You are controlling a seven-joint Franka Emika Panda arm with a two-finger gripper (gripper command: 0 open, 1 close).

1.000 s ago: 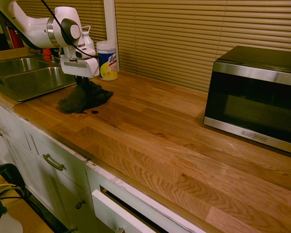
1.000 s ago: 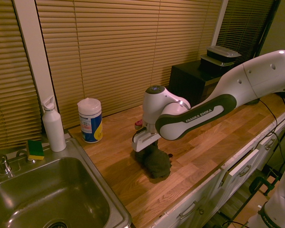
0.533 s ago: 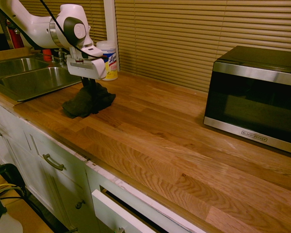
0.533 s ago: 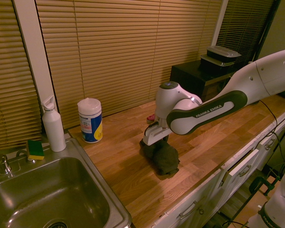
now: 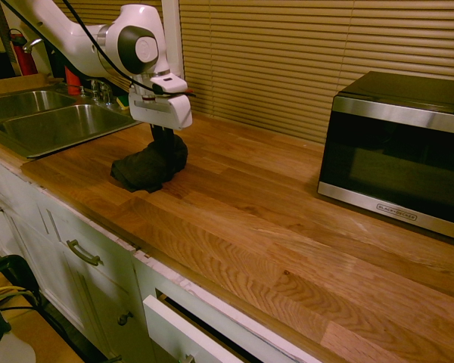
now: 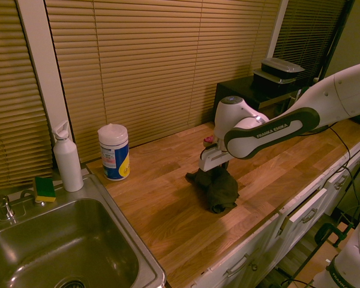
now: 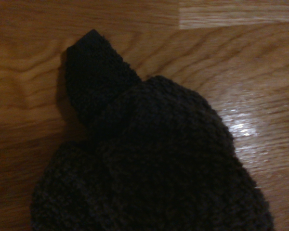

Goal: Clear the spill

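A crumpled black cloth [image 5: 142, 172] [image 6: 221, 191] lies on the light wood counter [image 5: 272, 219]. My gripper [image 5: 163, 145] [image 6: 215, 173] points straight down into the cloth's top, shut on a pinched fold, pressing it against the wood. Up close, the wrist view is filled by the knitted cloth [image 7: 154, 163], one corner sticking out over bare wood. No spill shows in any view; it is hidden or under the cloth. A glossy sheen marks the wood beside the cloth in the wrist view.
A steel sink [image 5: 53, 125] [image 6: 60, 252] sits at the counter's end beyond the cloth. A wipes canister [image 6: 114, 152], white bottle [image 6: 67, 159] and sponge [image 6: 45, 188] stand by it. A microwave [image 5: 397, 151] is at the other end. The counter's front edge is close to the cloth.
My gripper has dragged the cloth along the counter away from the sink, across the spot where a small dark blotch lay beside it a second ago. That blotch no longer shows.
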